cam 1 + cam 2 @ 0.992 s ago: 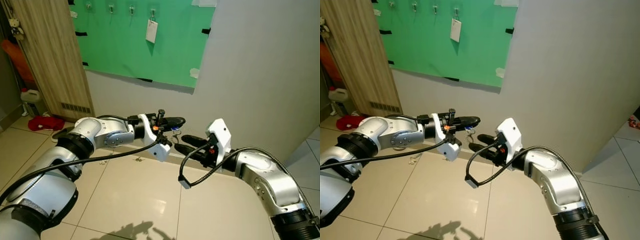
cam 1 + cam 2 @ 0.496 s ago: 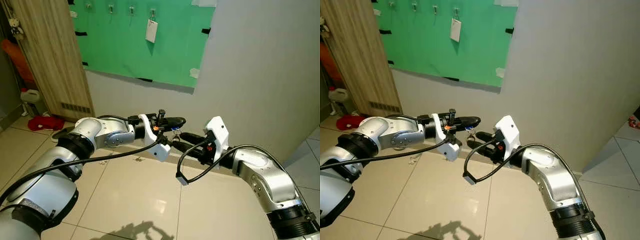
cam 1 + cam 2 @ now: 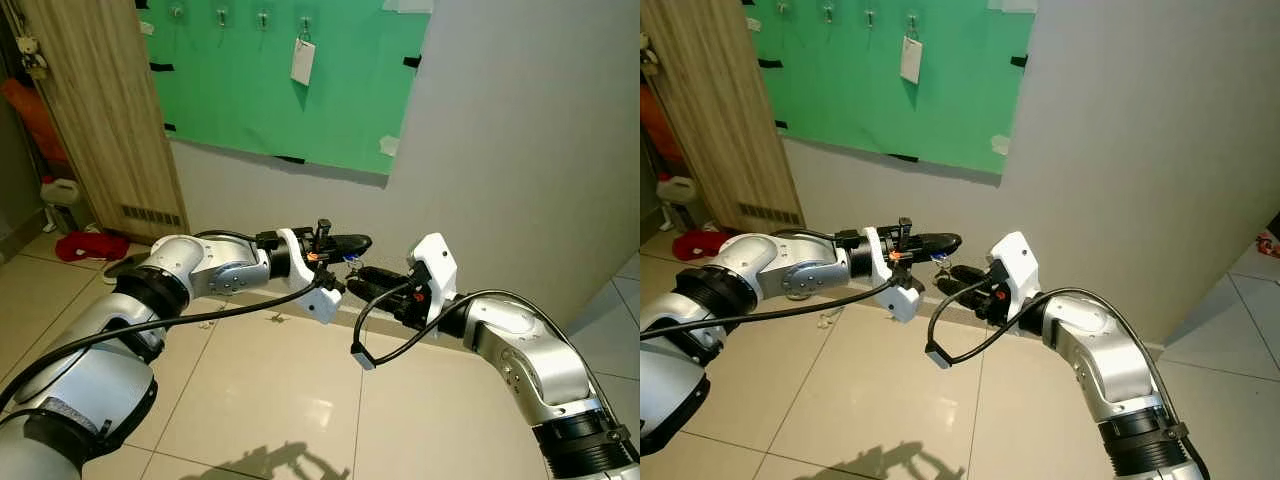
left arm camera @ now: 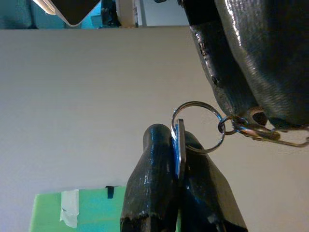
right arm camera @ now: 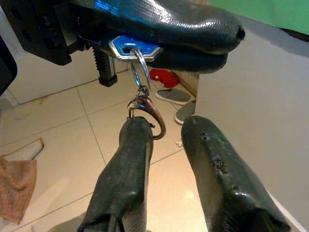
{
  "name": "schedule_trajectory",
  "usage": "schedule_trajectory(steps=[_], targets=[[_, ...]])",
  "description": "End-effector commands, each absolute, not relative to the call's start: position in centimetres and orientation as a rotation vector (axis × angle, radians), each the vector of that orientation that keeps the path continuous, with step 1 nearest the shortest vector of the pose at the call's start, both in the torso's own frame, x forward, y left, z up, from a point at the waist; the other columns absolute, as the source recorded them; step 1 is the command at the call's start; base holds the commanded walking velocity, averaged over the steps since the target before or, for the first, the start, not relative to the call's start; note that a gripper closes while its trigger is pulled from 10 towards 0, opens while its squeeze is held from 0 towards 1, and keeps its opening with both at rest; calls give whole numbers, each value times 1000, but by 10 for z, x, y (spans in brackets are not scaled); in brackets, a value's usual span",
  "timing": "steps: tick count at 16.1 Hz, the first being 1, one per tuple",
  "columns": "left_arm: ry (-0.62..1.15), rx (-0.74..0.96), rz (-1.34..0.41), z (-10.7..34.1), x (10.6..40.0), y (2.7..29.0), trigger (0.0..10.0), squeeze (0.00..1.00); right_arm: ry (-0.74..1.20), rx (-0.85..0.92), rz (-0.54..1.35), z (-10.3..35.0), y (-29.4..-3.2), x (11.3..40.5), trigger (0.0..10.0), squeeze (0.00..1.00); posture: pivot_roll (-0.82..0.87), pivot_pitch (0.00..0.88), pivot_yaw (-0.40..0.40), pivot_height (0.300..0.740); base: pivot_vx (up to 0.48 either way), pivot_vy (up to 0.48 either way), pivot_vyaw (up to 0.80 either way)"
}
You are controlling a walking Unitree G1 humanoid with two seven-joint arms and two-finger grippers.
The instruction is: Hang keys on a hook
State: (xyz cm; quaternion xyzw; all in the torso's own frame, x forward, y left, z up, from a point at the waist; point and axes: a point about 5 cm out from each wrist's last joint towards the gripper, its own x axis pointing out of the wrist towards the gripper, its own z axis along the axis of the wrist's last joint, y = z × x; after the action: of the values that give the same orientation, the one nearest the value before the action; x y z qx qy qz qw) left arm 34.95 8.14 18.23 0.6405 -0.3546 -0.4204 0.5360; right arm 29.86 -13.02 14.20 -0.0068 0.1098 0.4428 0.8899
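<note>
left gripper [image 4: 179, 159] pinched tight on the blue key [image 5: 130, 49], ring [image 4: 198, 128] and clasp [image 5: 147, 116] dangling below. right gripper [image 5: 161, 133] fingers parted, straddling the clasp, one finger [image 5: 130, 159] touching it.

A pale grey wall [image 3: 520, 150] fills the right side, with a green board [image 3: 290, 90] taped to it at the upper left; black and white tape pieces hold its edges; a white tag [image 3: 303, 62] hangs from the board's upper part; a light wooden panel [image 3: 100, 110] stands to the left; the floor [image 3: 270, 400] is glossy cream tile with dark grout lines; a red cloth [image 3: 85, 246] and a white jug [image 3: 62, 192] lie near the panel's foot.
</note>
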Motion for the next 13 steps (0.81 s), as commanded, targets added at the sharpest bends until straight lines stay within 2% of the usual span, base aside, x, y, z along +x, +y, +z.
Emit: schedule_trajectory(steps=[1,13], targets=[[-862,1528,-1007,183,348,78,10000,0,221,-12,906,144,-135,301,0,0,-100,0,-35,740,0,0,0],[-853,1528,-1011,181,348,80,10000,0,211,4,936,147,-140,295,0,0,-105,0,-31,740,0,0,0]])
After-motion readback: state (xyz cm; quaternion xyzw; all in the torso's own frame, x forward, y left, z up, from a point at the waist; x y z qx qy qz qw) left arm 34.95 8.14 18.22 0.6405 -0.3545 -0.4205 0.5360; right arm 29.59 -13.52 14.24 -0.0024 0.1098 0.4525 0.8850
